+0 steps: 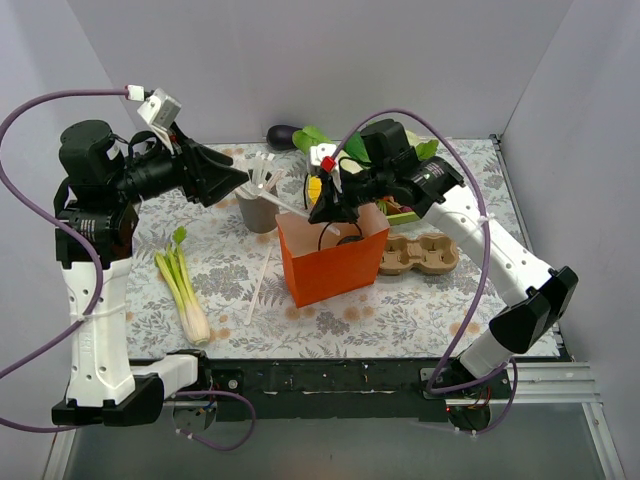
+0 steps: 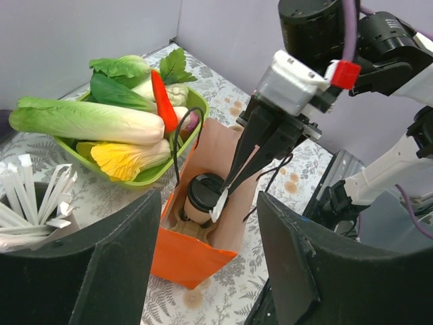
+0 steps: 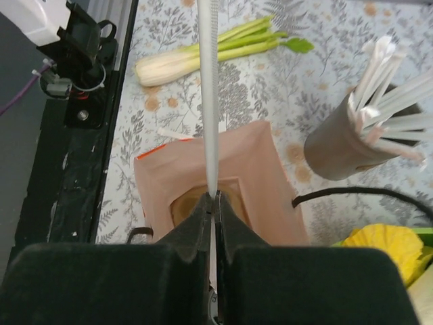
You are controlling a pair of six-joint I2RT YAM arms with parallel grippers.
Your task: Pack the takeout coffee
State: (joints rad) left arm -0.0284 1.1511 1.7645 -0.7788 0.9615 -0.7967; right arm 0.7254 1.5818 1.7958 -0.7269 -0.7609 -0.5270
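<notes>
Right tool (image 3: pixel 214 200) clenched on a thin white stick (image 3: pixel 210 101), poised over the open mouth of the orange paper bag (image 1: pixel 335 265) at mid-worktop. Takeout coffee (image 2: pixel 201 193) stands upright inside the bag, black lid up, just beside the stick's end. Left tool (image 1: pixel 238 180) at 10 o'clock from the bag, jaws apart, nothing between them, beside the grey cup (image 1: pixel 258 212) of white sticks. Brown pulp tray (image 1: pixel 425 255) at 3 o'clock, touching or nearly touching the bag. Green basket (image 2: pixel 150 177) of vegetables at 12 o'clock. Celery (image 1: pixel 185 295) at 8 o'clock on the floral worktop (image 1: pixel 450 310); one loose stick (image 1: pixel 262 275) lies between celery and bag.
</notes>
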